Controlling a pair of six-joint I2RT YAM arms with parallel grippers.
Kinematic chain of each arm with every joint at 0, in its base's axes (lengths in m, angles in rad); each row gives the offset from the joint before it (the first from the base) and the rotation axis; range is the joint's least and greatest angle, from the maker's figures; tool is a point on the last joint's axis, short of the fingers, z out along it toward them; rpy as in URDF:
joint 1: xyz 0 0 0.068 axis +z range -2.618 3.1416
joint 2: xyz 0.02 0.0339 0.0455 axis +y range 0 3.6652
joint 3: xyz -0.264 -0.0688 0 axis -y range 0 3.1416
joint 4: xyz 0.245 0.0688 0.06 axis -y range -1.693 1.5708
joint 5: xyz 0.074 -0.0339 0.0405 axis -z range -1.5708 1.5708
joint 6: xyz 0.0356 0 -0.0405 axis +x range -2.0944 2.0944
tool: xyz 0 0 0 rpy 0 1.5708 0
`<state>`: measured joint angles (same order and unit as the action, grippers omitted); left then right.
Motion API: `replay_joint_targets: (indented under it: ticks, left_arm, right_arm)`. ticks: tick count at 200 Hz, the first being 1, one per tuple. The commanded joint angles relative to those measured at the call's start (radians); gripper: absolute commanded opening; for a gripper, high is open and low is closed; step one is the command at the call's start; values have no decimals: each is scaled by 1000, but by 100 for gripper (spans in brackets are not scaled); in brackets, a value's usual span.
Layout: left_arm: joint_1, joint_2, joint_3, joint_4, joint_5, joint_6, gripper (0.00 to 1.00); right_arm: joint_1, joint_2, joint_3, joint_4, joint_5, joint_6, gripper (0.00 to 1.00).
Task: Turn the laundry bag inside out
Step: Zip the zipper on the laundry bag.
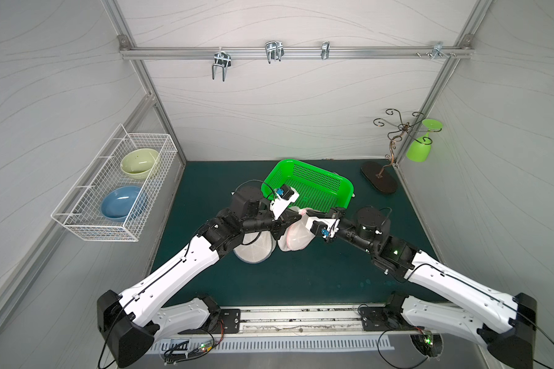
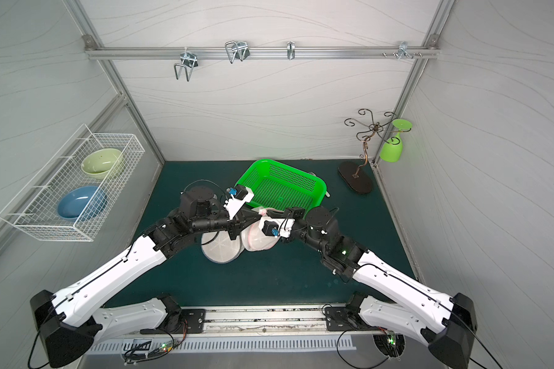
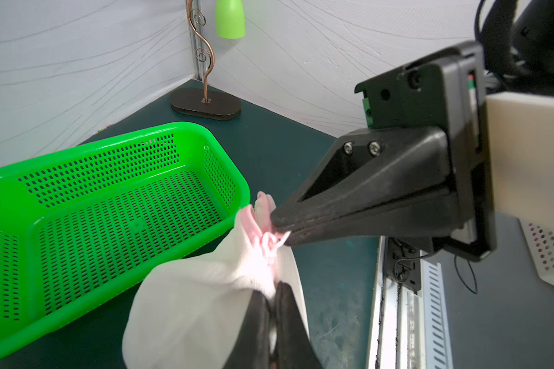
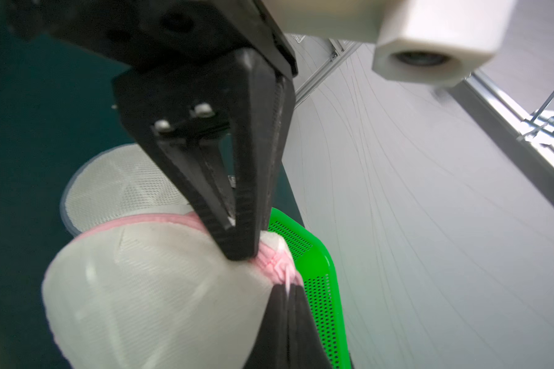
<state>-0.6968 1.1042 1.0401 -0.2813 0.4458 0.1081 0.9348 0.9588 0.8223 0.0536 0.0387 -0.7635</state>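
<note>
Top views both show my arms meeting over the middle of the worktop (image 1: 301,281), just in front of the basket (image 1: 271,178). My left end effector (image 1: 293,217) and right end effector (image 1: 311,213) meet at the gathered pink top of the bag (image 1: 296,238). The bag bulges white below them. I cannot tell whether its bottom rests on the worktop. A round mesh disc (image 1: 255,250) lies flat just beside it, partly under my left arm.

Left wrist view: my left end effector (image 3: 274,287) is closed tight on the bag (image 3: 189,303), with white mesh pinched between the fingers. My right end effector (image 3: 277,225) points in from the side, jaws together on the bunched pink seam. The basket (image 3: 141,130) sits just behind the bag. A stand (image 3: 205,107) with a green glass (image 3: 230,19) is in the far corner.

Right wrist view: my right end effector (image 4: 288,289) is clamped on the pink seam. The left end effector (image 4: 240,255) grips the same bunch right beside it. The bag (image 4: 147,287) swells out from the pinch, with the disc (image 4: 115,188) on the worktop behind it and the basket (image 4: 320,265) beyond.
</note>
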Motion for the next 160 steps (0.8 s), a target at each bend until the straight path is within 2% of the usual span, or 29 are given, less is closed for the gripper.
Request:
replay_joint_targets:
  ticks: [1, 27, 75, 92, 125, 160]
  left_arm:
    - [-3, -58, -27, 49, -35, 70, 0]
    - [-3, -94, -54, 68, -69, 107, 0]
    - [-4, -122, -95, 121, -127, 128, 0]
    - [-3, -138, -119, 158, -151, 118, 0]
    - [-2, -161, -144, 191, -203, 104, 0]
    - [-2, -184, -168, 221, -261, 76, 0]
  right_arm:
    - [6, -10, 84, -129, 24, 369, 0]
    - [6, 6, 169, -309, 31, 659, 0]
    - [-27, 2, 226, -428, -72, 963, 0]
    - [-89, 2, 236, -474, -127, 1073, 0]
    - [-255, -18, 205, -517, -315, 1296, 0]
    - [-392, -39, 130, -541, -459, 1408, 0]
